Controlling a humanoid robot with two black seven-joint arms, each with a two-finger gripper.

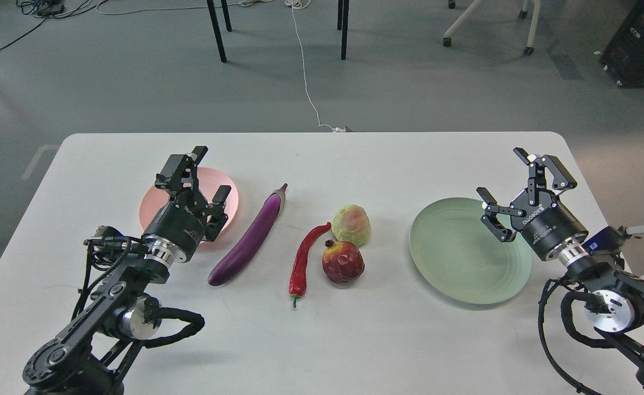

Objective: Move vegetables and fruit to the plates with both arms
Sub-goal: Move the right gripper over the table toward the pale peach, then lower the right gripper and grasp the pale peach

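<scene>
Lying in the middle of the white table (322, 340) are four foods, all still off the plates. The long shiny purple eggplant (250, 236) slants beside the small round salmon-pink plate (229, 189). To its right is the thin curved red chili pepper (304, 258) with a little green stem at the near end. Next to the pepper sits the round dark red pomegranate (343, 262), and the pale yellow-green fruit with a pink blush (351, 224) sits just behind it, so close they look like they touch. The big round mint-green plate with ring ridges (459, 258) is farther right and has no food on it. The black left gripper (210, 171) is over the pink plate with its two fingers spread apart, holding nothing. The black right gripper (502, 176) is over the far edge of the green plate, fingers spread wide too, holding nothing.
</scene>
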